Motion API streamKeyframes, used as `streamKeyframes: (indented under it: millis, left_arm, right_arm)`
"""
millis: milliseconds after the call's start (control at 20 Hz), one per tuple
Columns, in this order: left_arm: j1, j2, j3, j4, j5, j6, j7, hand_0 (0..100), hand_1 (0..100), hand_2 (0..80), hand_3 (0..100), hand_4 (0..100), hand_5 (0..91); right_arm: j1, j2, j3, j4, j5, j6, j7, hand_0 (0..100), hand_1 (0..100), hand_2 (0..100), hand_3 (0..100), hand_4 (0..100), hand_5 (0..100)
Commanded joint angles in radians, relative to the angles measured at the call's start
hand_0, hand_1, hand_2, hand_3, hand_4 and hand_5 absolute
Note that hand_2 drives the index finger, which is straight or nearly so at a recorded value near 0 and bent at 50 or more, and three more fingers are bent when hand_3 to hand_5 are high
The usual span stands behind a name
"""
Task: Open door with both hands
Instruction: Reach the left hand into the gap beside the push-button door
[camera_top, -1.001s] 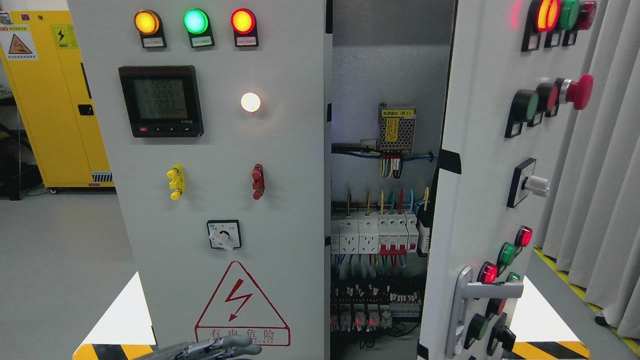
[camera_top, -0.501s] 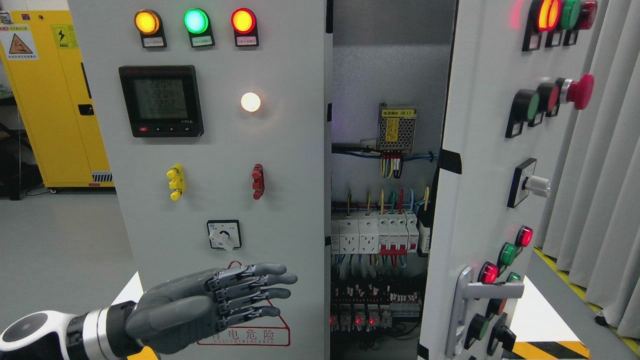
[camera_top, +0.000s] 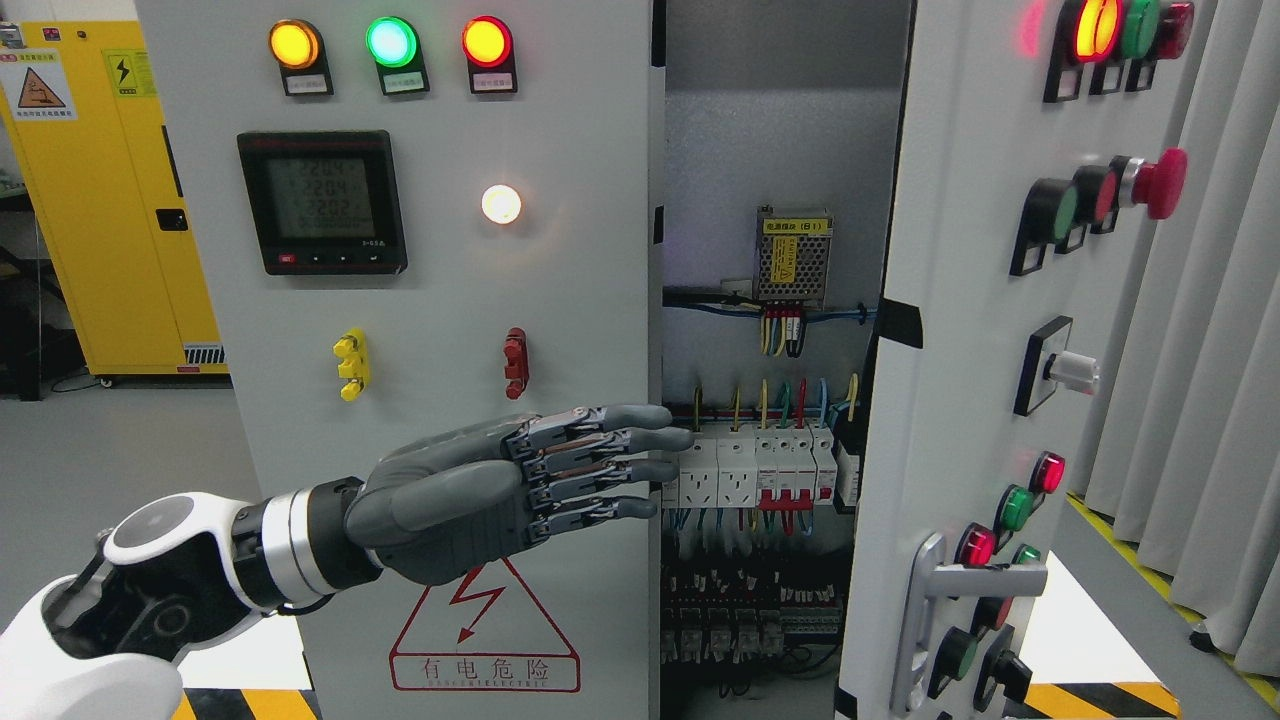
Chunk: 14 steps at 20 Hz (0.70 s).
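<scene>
Grey metal cabinet (camera_top: 780, 150), tall and box-shaped, smooth painted finish; it stood partly open at centre. Contents: a perforated metal power unit (camera_top: 792, 257) with a yellow label high on the back wall; coloured wires beneath it; a row of white breakers (camera_top: 760, 470) with red switches; dark relay blocks lower down.

Right door (camera_top: 960, 330), flat grey panel, swung outward and seen edge-on; it carried round red and green buttons, a red mushroom button (camera_top: 1158, 184), and a silver lever handle (camera_top: 935, 590) near the bottom.

Left door (camera_top: 420, 330), flat grey panel, shut and facing the camera; fitted with three round lamps, a black square meter (camera_top: 321, 202), a small white lamp, yellow and red plugs, and a red warning triangle (camera_top: 484, 610).

Yellow metal locker (camera_top: 110, 200), far left on the floor.

Left hand (camera_top: 500, 490), dark grey jointed plastic and metal, on a white forearm; fingers (camera_top: 620, 440) stretched flat and together, holding nothing, tips crossing the left door's inner edge in front of the breakers.
</scene>
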Motion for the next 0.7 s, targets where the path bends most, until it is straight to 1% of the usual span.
streamKeyframes:
  millis: [0, 50, 150, 250, 350, 451, 651]
  left_arm:
    - [-0.117, -0.224, -0.107, 0.175, -0.014, 0.020, 0.000, 12, 56, 0.0, 0, 0, 0.0]
    - [-0.126, -0.252, -0.110, 0.190, -0.041, 0.020, 0.000, 12, 56, 0.0, 0, 0, 0.0]
    - [-0.138, -0.309, -0.112, 0.241, -0.113, 0.024, 0.000, 12, 56, 0.0, 0, 0, 0.0]
    - [-0.180, -0.366, -0.113, 0.297, -0.121, 0.025, 0.000, 12, 56, 0.0, 0, 0, 0.0]
    - [-0.207, -0.404, -0.115, 0.322, -0.121, 0.031, 0.000, 12, 56, 0.0, 0, 0, 0.0]
    - [-0.217, -0.429, -0.115, 0.324, -0.124, 0.046, 0.000, 12, 56, 0.0, 0, 0, 0.0]
    - [-0.258, -0.452, -0.115, 0.327, -0.126, 0.063, 0.000, 12, 56, 0.0, 0, 0, 0.0]
  right_arm:
    - [0.001, -0.003, -0.007, -0.002, -0.001, -0.003, -0.142, 0, 50, 4, 0, 0, 0]
    - [0.001, -0.002, -0.007, -0.002, -0.001, -0.002, -0.162, 0, 50, 4, 0, 0, 0]
    - [-0.001, -0.006, -0.007, -0.002, -0.003, 0.004, -0.171, 0, 50, 4, 0, 0, 0]
    - [-0.001, -0.006, -0.005, -0.001, -0.003, 0.003, -0.171, 0, 50, 4, 0, 0, 0]
    - [-0.001, -0.006, -0.007, -0.001, -0.003, 0.001, -0.173, 0, 50, 4, 0, 0, 0]
    - [-0.002, -0.010, -0.007, -0.001, -0.003, 0.006, -0.173, 0, 50, 4, 0, 0, 0]
    - [-0.004, -0.013, -0.016, -0.001, -0.004, -0.002, -0.168, 0, 50, 4, 0, 0, 0]
